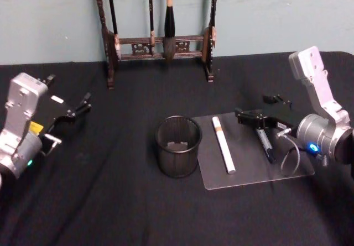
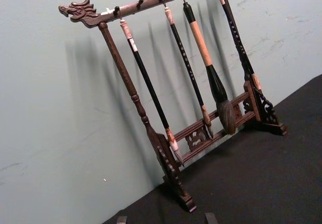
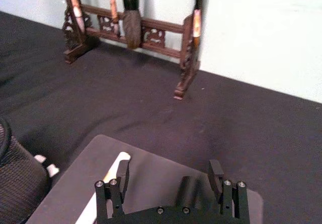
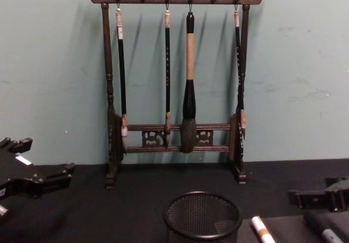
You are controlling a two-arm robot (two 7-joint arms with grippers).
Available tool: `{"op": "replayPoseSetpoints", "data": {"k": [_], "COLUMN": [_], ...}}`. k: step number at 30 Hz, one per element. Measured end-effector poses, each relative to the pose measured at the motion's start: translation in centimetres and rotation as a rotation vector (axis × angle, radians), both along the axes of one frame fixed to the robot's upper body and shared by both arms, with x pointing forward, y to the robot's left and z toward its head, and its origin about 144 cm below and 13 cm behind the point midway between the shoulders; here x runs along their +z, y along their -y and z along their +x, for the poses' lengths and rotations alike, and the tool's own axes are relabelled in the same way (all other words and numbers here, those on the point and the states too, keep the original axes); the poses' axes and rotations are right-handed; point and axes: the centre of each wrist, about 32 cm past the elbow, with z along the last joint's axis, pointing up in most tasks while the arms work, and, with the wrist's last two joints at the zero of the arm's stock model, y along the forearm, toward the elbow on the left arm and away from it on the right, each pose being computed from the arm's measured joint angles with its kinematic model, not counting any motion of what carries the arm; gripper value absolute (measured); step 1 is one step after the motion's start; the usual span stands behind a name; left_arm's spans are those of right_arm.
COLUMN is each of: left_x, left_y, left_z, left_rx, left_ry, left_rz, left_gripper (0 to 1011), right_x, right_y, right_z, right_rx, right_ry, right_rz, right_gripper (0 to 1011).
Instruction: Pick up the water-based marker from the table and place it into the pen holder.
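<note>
Your right hand (image 3: 169, 167) sits just right of the water-based marker (image 1: 223, 145), so it is the nearer one.

On the black surface (image 1: 110, 202), the pen holder (image 1: 177, 146) stands just left of the grey mat (image 1: 243, 177). The white marker lies on that mat, its long axis running away from you. The right hand hovers above it, spread wide and empty. The left hand (image 2: 166, 219), also spread, is parked well apart.

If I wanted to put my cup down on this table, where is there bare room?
The widest bare cloth lies between the left hand and the holder, and along the front edge. A narrower strip runs between the rack and the mat. The mat is crowded: white marker, dark pen, right hand above it.
</note>
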Motion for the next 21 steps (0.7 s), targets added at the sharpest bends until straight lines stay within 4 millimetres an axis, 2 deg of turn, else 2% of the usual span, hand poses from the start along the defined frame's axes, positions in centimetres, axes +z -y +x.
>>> {"op": "replayPoseSetpoints", "data": {"k": [21], "left_x": [0.0], "left_y": [0.0], "left_z": [0.0], "left_rx": [0.000], "left_ry": [0.000], "left_rz": [0.000], "left_gripper": [1001], "right_x": [-0.3], "right_y": [-2.2], "right_z": [1.0], "right_rx": [0.087], "right_ry": [-0.076], "right_rz": [-0.045], "right_gripper": [1000]}}
